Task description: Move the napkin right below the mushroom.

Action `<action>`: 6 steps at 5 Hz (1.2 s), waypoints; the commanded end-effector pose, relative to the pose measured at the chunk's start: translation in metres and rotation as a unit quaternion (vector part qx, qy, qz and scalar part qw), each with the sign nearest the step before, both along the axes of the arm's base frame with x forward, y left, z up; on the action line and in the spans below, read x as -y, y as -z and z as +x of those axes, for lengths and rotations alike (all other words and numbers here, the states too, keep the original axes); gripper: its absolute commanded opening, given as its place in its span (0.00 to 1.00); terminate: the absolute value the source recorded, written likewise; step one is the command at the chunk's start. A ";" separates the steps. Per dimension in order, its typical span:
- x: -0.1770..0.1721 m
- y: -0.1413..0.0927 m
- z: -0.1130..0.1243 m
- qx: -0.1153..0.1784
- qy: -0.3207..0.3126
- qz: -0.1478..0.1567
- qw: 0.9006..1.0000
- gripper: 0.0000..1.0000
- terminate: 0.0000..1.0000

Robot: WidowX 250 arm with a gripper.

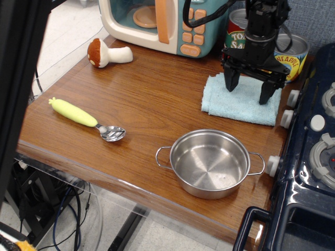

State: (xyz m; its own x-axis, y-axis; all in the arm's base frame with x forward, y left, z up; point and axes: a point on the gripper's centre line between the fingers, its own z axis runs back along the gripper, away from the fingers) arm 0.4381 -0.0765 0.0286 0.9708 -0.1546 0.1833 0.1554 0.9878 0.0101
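The light blue napkin (pixel 238 102) lies folded flat at the back right of the wooden table, next to the toy stove. My gripper (pixel 248 92) hangs open right over it, with both black fingertips low on or just above the cloth, one toward its left part and one near its right edge. The mushroom (pixel 107 53), with a brown cap and cream stem, lies on its side at the back left, in front of the toy microwave. Nothing is held in the jaws.
A steel pot (pixel 210 163) stands in front of the napkin. A yellow-green handled spoon (pixel 86 118) lies at the left front. A toy microwave (pixel 165 23) and two cans (pixel 291 56) line the back. A dark toy stove (pixel 314 146) borders the right. A dark blurred bar (pixel 18 78) covers the left edge.
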 end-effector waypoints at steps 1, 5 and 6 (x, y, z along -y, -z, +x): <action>-0.024 -0.009 0.004 0.015 -0.021 -0.002 1.000 1.00 0.00; -0.130 -0.006 -0.030 0.004 -0.186 0.031 0.982 1.00 0.00; -0.156 -0.003 -0.023 0.001 -0.220 0.043 0.975 1.00 0.00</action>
